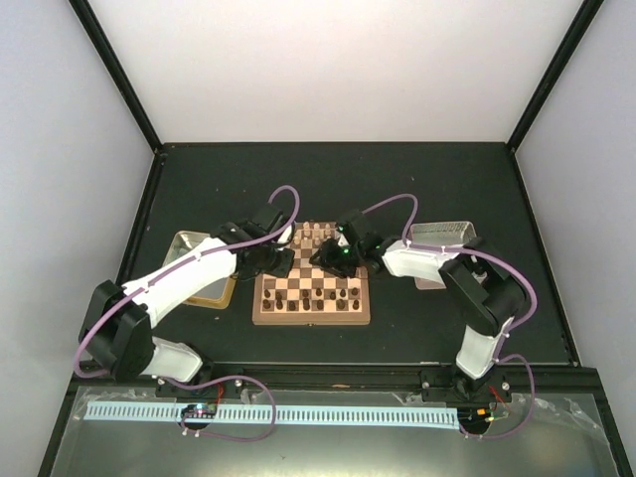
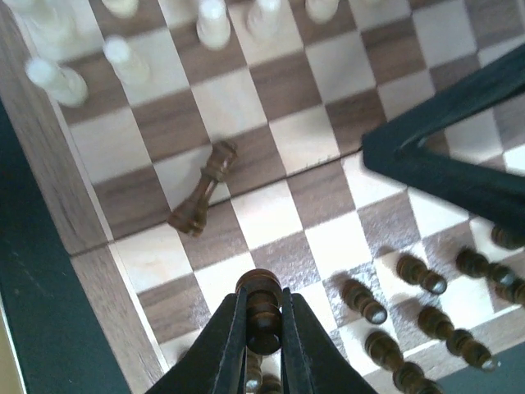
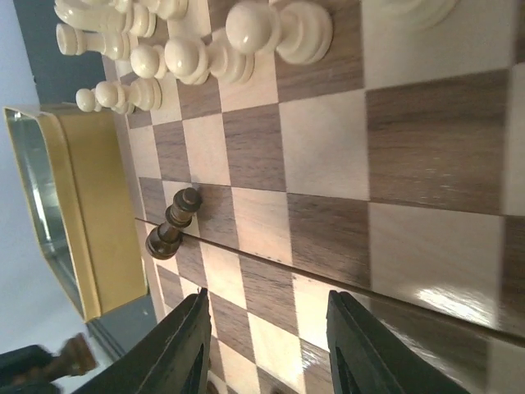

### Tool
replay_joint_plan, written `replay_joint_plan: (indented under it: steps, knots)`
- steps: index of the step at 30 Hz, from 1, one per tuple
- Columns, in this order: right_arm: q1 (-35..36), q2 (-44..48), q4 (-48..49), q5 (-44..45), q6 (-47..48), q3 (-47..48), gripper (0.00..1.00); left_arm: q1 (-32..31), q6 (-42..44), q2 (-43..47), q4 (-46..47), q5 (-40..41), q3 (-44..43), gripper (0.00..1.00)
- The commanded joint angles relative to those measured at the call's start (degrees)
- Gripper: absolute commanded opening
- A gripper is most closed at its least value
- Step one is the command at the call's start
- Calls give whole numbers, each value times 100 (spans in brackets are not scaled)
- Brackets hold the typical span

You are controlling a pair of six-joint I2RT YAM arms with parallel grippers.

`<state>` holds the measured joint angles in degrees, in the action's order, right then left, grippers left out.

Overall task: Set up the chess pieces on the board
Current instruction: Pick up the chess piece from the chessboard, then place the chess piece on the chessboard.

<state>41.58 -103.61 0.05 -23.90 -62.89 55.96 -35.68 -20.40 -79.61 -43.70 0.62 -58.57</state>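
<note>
The board (image 1: 311, 310) lies between my two arms. My left gripper (image 2: 262, 316) is shut on a dark brown chess piece (image 2: 262, 289), held just above the board's near-left squares (image 2: 316, 222). Another dark piece (image 2: 205, 190) lies toppled on its side near the left border. Pale pieces (image 2: 215, 23) stand along the far rows, and dark pawns (image 2: 422, 275) stand in the near rows at the right. My right gripper (image 3: 267, 345) hangs open over bare squares (image 3: 410, 139), with nothing between its fingers. The toppled dark piece (image 3: 174, 223) lies off to its left, pale pieces (image 3: 246, 37) beyond.
A gold-rimmed tray (image 1: 185, 244) sits left of the board, and its wall (image 3: 90, 205) also shows in the right wrist view. A grey box (image 1: 437, 233) stands to the board's right. Part of the right arm (image 2: 459, 156) reaches over the board close to my left gripper.
</note>
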Motion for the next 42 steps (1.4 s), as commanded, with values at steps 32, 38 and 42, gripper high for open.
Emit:
replay_joint_plan:
  steps: [32, 38, 42]
  knots:
    - [-32, 798, -1207, 1582, 597, -30, 40, -331, 353, -1214, -90, -912, 243, 13]
    - [-33, 799, -1188, 1566, 606, -41, 40, -339, 368, -1211, -148, -1006, 223, 13]
    - [-29, 798, -1175, 1564, 597, -40, 40, -336, 362, -1245, -176, -986, 184, 9]
